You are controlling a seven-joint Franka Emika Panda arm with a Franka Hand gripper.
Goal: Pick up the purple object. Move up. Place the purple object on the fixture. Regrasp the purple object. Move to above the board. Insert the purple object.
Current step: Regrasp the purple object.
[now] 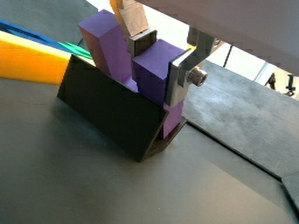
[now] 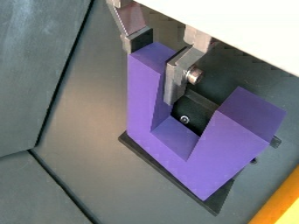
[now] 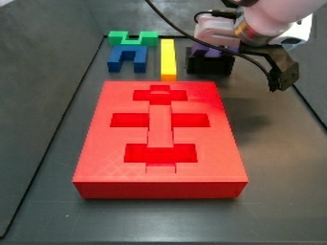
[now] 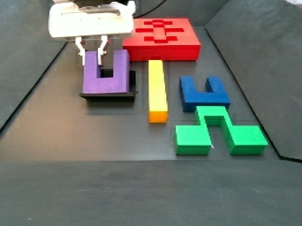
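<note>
The purple object [image 2: 222,140] stands upright, prongs up, in the black fixture [image 1: 111,109]; it also shows in a side view [image 4: 104,84]. My gripper [image 2: 156,57] straddles one prong, one finger outside it and one in the notch, and looks shut on that prong in both wrist views [image 1: 160,63]. In a side view the gripper [image 4: 94,51] is tilted over the fixture [image 4: 112,95]. The red board [image 3: 160,124] lies flat beside the fixture [image 3: 208,65], apart from it.
A yellow bar [image 4: 156,88] lies between the fixture and a blue arch block [image 4: 203,93]. A green block [image 4: 218,132] lies beyond the blue one. The dark walls of the work area run close along the fixture's side.
</note>
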